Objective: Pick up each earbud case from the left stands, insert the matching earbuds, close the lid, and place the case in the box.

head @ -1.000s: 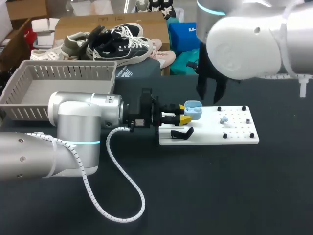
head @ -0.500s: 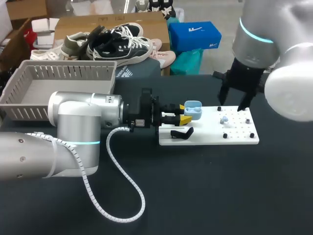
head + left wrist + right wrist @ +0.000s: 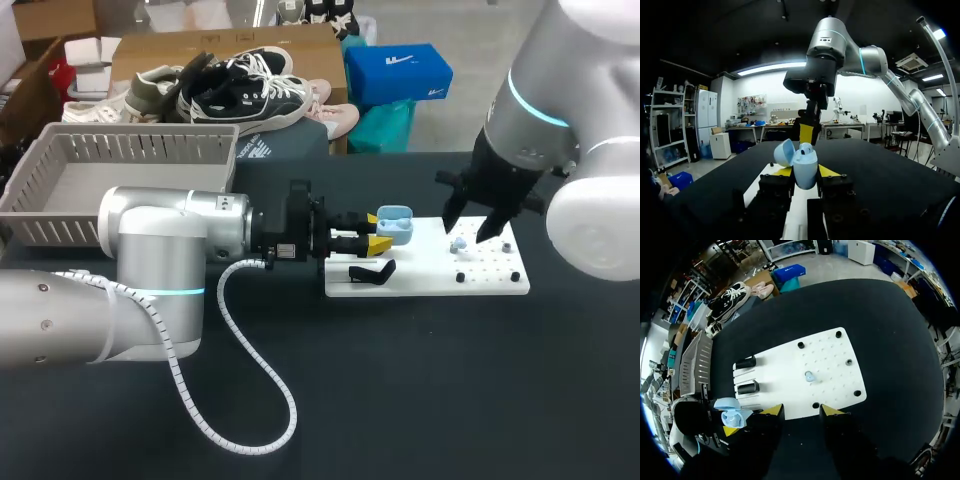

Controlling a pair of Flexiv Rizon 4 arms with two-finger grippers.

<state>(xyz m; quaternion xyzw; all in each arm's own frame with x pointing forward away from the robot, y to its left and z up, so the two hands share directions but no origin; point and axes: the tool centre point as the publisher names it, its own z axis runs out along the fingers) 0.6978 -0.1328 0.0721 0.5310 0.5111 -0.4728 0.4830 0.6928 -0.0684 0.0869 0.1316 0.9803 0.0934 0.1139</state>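
The left gripper (image 3: pixel 377 230) is closed around a small light-blue plastic earbud case (image 3: pixel 396 225), one yellow-tipped finger pressing on each side of it. In the left wrist view the case (image 3: pixel 804 165) sits upright between those fingers (image 3: pixel 785 171) with its rounded lid swung open, tilted out to the left. Just ahead of the held case hangs the right gripper (image 3: pixel 468 222), pointing down with its fingers spread fairly wide and nothing between them. Under it lies a flat white rectangular pegboard (image 3: pixel 430 275) on the black table (image 3: pixel 400 380). From the right wrist view, a single pale-blue earbud (image 3: pixel 809 376) stands on the pegboard (image 3: pixel 785 375) just ahead of the right gripper (image 3: pixel 802 411), roughly in line with the gap between its fingers and not touched by them. Beside that gripper, towards the left arm, two short black cylindrical stands (image 3: pixel 745 362) rest on the board, and the held case (image 3: pixel 732 412) is just past the board's edge there. A grey slatted plastic basket (image 3: pixel 120 150) sits well behind the left gripper, beside the left arm.
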